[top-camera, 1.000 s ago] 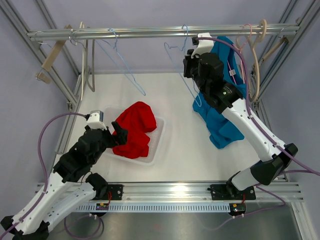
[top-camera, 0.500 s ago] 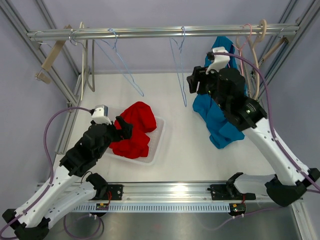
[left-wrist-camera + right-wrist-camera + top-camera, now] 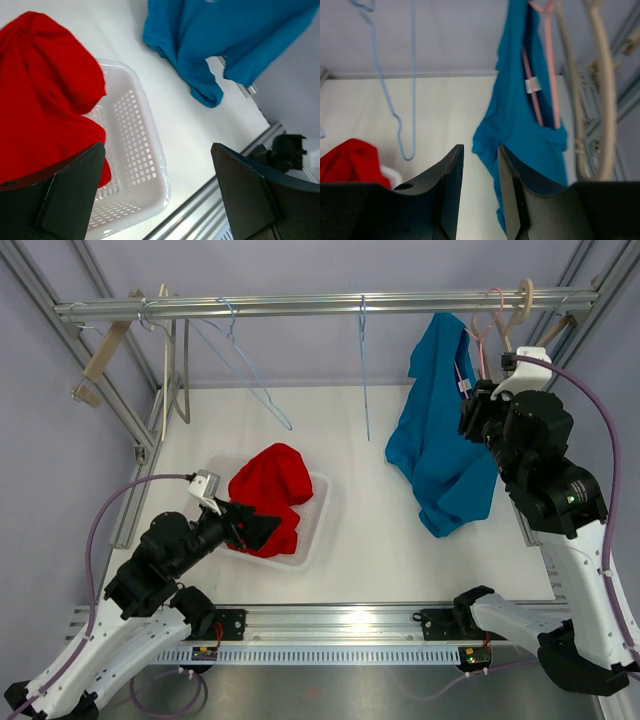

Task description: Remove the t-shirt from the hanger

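Two claws, both empty. Your left claw (image 3: 157, 150) stands spread wide above the white basket (image 3: 312, 515) at 8 o'clock on the surface (image 3: 360, 540), red shirt (image 3: 265, 495) heaped inside. Your right claw (image 3: 480, 148) shows a narrow gap, gripping nothing, at 3 o'clock of the blue t-shirt (image 3: 435, 455). That t-shirt hangs on its pink hanger (image 3: 553, 75) from the rail (image 3: 300, 306) at 1 o'clock, its lower end on the surface.

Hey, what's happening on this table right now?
Two robot arms are set to take a blue t-shirt off its pink hanger. The shirt still hangs from the rail, its lower end bunched on the table. The right tool is beside it, jaws slightly apart, holding nothing. The left tool is wide open over a white basket holding a red garment.
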